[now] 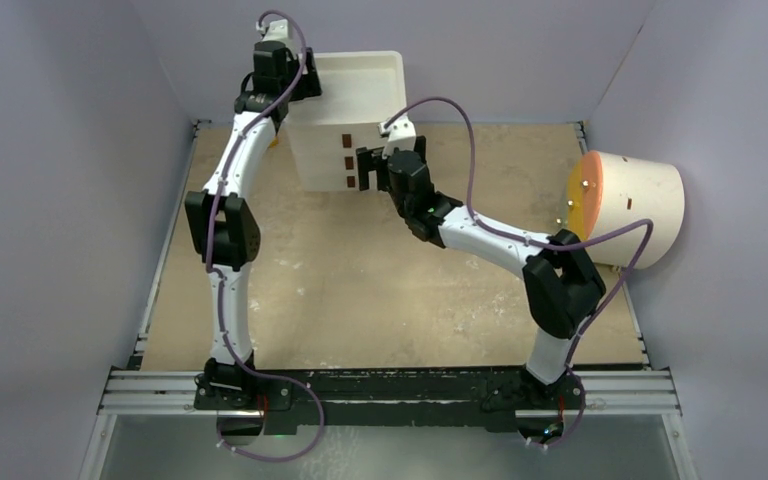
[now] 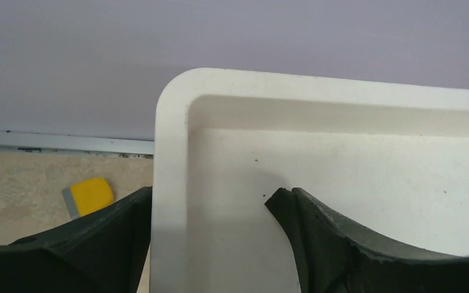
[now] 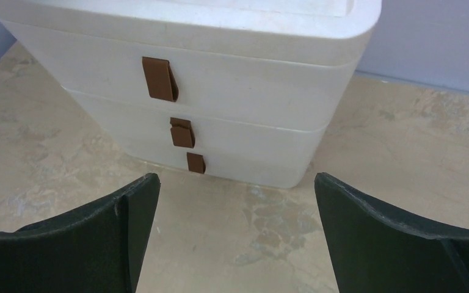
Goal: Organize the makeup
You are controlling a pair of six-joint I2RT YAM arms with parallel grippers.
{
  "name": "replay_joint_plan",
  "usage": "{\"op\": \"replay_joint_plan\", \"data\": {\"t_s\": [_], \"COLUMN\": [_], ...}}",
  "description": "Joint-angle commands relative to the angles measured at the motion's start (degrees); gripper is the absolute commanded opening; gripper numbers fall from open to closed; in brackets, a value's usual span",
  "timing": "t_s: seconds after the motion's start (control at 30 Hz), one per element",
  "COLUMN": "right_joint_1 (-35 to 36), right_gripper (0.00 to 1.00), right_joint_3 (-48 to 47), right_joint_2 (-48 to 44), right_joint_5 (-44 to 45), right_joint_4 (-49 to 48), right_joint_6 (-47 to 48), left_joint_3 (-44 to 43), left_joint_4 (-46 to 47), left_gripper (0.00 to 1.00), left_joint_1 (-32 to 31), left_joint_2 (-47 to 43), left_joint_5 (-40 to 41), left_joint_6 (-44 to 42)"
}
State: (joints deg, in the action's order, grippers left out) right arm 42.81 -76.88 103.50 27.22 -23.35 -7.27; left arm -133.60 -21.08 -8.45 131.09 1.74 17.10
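Now, my left gripper (image 2: 209, 198): jaws apart, astride the rim of the top tray (image 2: 171, 152)
My right gripper (image 3: 235, 180): wide open, facing the drawer unit (image 3: 250, 79)
Yellow block (image 2: 88, 196): I see it outside the tray

No legible text, label, brand, number or sign in any view.
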Motion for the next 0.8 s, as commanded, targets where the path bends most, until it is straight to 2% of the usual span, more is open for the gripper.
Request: {"op": "replay_joint_plan", "data": {"t_s": [0.0, 0.2, 0.4, 0.53, 0.7, 0.77], "right_joint_1": [-0.72, -0.8, -0.88, -0.88, -0.88, -0.88], "right_gripper": [0.99, 0.99, 0.99, 0.99, 0.99, 0.99], "right_joint_3": [2.17, 5.65, 8.98, 9.05, 12.89, 14.32], "right_joint_2": [-5.97, -12.08, -20.1, -24.37, -30.63, -32.44], "right_joint_5": [-1.8, -1.71, 2.83, 5.76, 7.67, 9.47], "right_joint_4": [-0.15, 0.84, 3.55, 7.43, 9.51, 10.03], "right_joint_6": [-0.54, 0.71, 1.82, 2.85, 4.7, 6.7], "left_joint_3": [2.3, 8.01, 19.33, 29.94, 48.88, 55.18], "left_joint_4": [-3.2, 5.6, 18.51, 27.26, 30.89, 32.09], "left_gripper": [0.79, 0.83, 0.85, 0.86, 0.88, 0.88], "left_joint_1": [-2.16, -2.19, -2.19, -2.19, -2.19, -2.19], "left_joint_2": [-5.86, -16.56, -31.64, -45.08, -62.95, -67.42], "left_joint_5": [-2.93, -0.7, 3.56, 3.19, 3.46, 3.96], "left_joint_6": [-1.65, -4.23, -14.74, -18.86, -18.37, -18.16]}}
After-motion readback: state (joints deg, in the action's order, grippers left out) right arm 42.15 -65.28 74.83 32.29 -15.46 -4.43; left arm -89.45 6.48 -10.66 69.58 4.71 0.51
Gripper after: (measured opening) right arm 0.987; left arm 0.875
